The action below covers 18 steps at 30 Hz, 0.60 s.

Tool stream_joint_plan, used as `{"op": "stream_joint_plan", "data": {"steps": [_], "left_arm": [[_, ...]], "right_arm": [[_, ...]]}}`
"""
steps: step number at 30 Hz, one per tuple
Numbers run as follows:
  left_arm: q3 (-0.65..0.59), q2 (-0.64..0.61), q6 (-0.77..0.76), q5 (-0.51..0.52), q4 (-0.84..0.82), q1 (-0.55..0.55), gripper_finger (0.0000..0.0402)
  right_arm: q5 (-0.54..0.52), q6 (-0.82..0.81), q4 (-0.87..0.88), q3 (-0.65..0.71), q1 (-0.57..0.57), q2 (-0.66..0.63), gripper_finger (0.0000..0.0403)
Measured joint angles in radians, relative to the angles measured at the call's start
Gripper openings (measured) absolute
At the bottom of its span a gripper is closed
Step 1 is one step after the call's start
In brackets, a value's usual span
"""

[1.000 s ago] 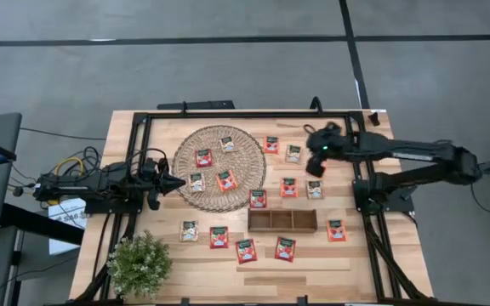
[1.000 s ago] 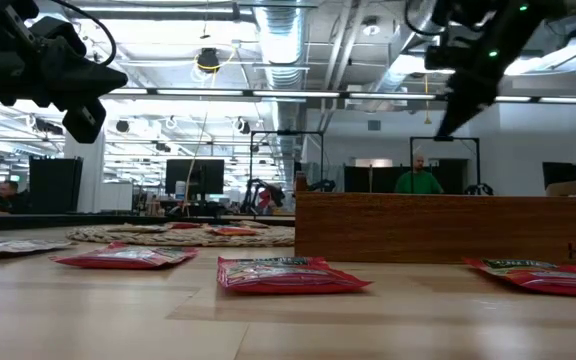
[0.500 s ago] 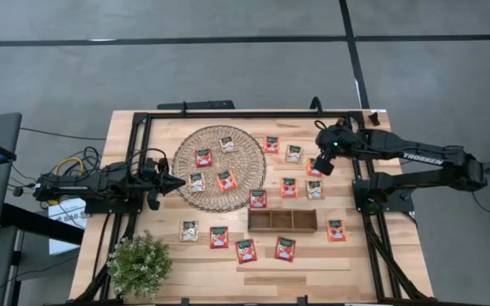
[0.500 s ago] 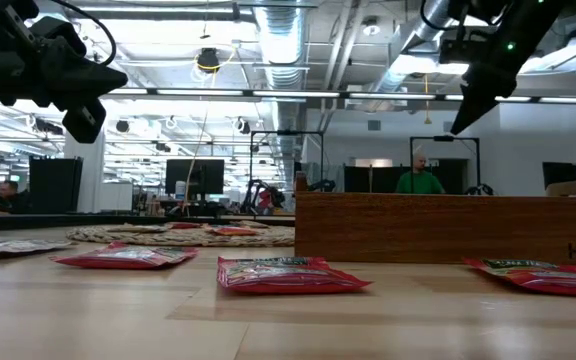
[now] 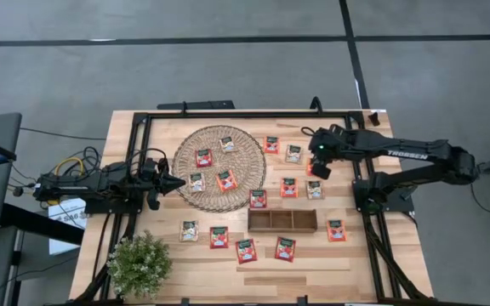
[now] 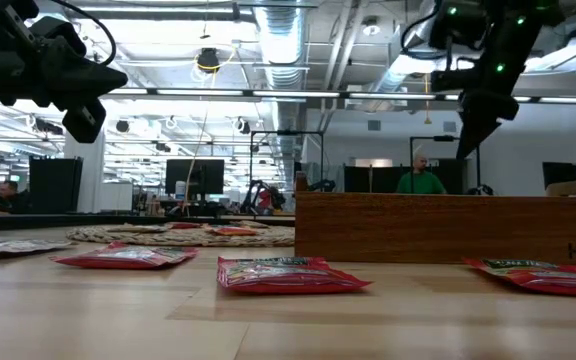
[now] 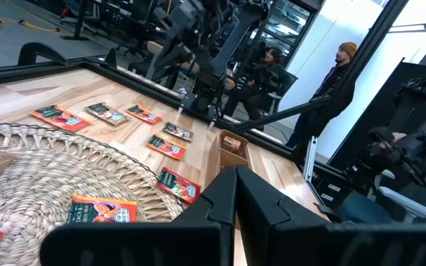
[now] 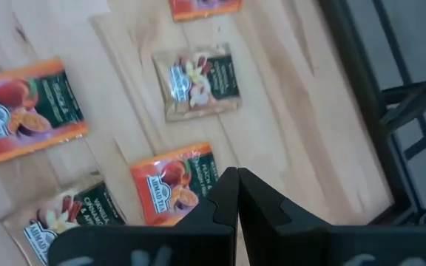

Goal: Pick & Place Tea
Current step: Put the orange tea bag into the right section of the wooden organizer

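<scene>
On the desk (image 5: 185, 263), bare wood lies open at 6 o'clock below the wooden tray (image 5: 282, 221), while tea sachets (image 5: 289, 187) crowd the middle, the wicker mat (image 5: 219, 167) fills 10 o'clock, and a potted plant (image 5: 139, 263) blocks 7 o'clock.

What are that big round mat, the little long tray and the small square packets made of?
The round mat looks like woven wicker or straw: the left wrist view shows braided, looping strands. The tray seems to be brown wood with a matt finish, its grain visible in the low view. The tea sachets look like printed paper or foil-lined wrappers with crimped edges; which one is hard to tell.
</scene>
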<state>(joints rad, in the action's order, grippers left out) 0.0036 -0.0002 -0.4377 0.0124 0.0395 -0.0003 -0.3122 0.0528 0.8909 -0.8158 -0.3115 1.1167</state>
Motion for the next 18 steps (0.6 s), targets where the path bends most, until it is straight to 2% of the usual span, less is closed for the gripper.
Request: {"op": "stream_joint_plan", "data": {"steps": [6, 9, 18], "left_arm": [[0.000, 0.000, 0.000, 0.000, 0.000, 0.000, 0.0000], [0.000, 0.000, 0.000, 0.000, 0.001, 0.000, 0.0000], [0.000, 0.000, 0.000, 0.000, 0.028, 0.000, 0.0000]], "right_arm": [[0.002, 0.000, 0.000, 0.000, -0.024, 0.086, 0.0000], [0.004, 0.000, 0.000, 0.000, -0.050, 0.119, 0.0013], [0.053, -0.001, -0.004, 0.001, -0.124, 0.148, 0.0137]]}}
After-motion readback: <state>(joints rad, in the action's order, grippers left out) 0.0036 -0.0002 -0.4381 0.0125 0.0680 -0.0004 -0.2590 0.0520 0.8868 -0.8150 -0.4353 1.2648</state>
